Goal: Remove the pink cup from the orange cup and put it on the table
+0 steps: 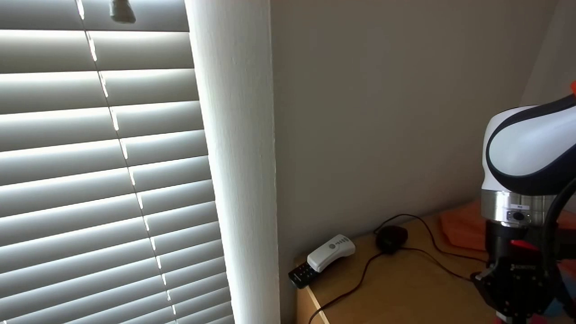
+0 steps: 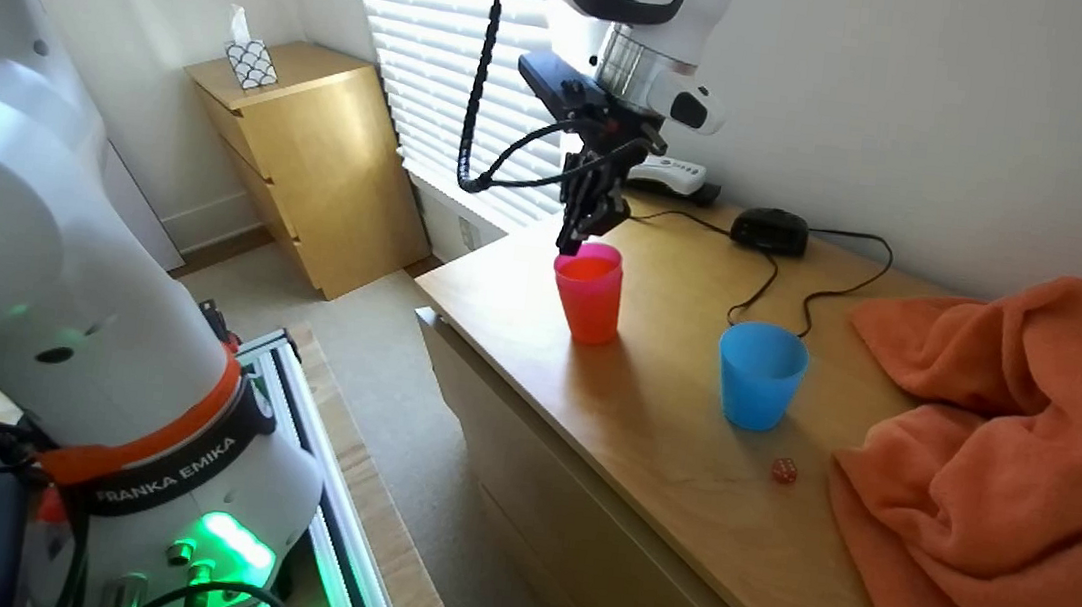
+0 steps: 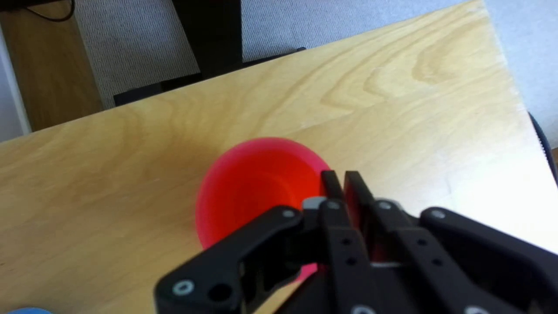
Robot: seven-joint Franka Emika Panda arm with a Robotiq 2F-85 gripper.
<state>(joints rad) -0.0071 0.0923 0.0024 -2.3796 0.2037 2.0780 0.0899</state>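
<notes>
In an exterior view the pink cup (image 2: pixel 610 255) stands upright, nested in the orange cup (image 2: pixel 592 311), near the long edge of the wooden table (image 2: pixel 654 376). Only the pink upper band stands clear of the orange one. My gripper (image 2: pixel 584 236) points down at the pink rim. In the wrist view the pink rim (image 3: pixel 267 143) rings a red-orange inside, and my gripper (image 3: pixel 342 175) is at its right side. The fingers are narrowly apart, with table showing between the tips. The left finger hides part of the rim; whether the wall lies between the fingers is unclear.
A blue cup (image 2: pixel 761 377), a red die (image 2: pixel 784 470) and a crumpled orange cloth (image 2: pixel 1036 476) are on the table. A black device (image 2: pixel 770 230) with cables and a white remote (image 2: pixel 670 174) lie by the wall. Table edges run close to the nested cups.
</notes>
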